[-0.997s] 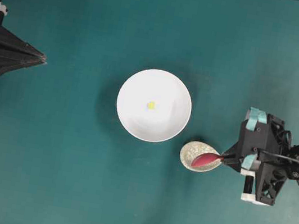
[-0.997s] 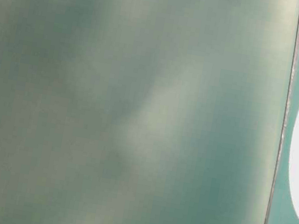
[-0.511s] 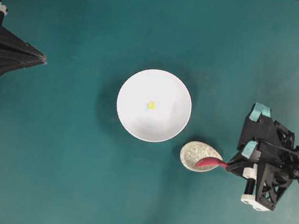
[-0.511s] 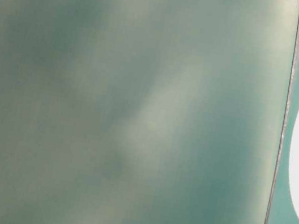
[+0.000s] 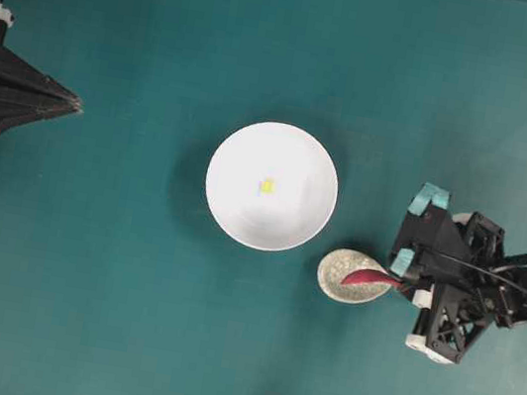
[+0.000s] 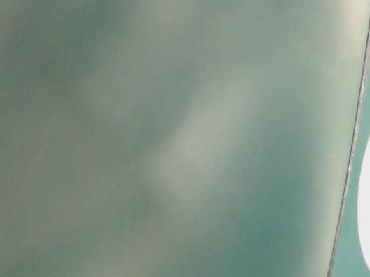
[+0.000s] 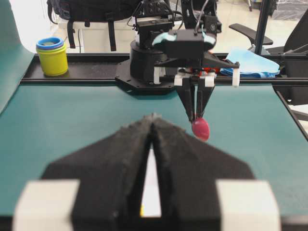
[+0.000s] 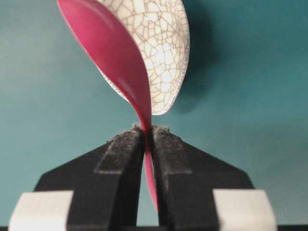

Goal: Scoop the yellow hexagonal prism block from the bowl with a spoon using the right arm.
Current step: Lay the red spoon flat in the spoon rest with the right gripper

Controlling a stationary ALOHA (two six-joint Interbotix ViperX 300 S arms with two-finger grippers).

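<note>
The white bowl point(image 5: 271, 186) sits on the green surface point(image 5: 124, 316), with the yellow hexagonal prism block point(image 5: 267, 186) lying near its centre, well clear of the rim all round. Just off the bowl's lower-right edge is the speckled spoon rest point(image 5: 344, 273) — close to the rim but not touching it. The right claw point(image 5: 397, 278) is clamped on the handle of the red spoon point(image 5: 367, 278), whose scoop hangs over the rest on the side away from the bowl; in the right wrist view the scoop is turned on edge. Far to the bowl's left, the left claw point(image 5: 75, 106) has its fingers pressed together, holding nothing — bare green surface lies between it and the bowl.
</note>
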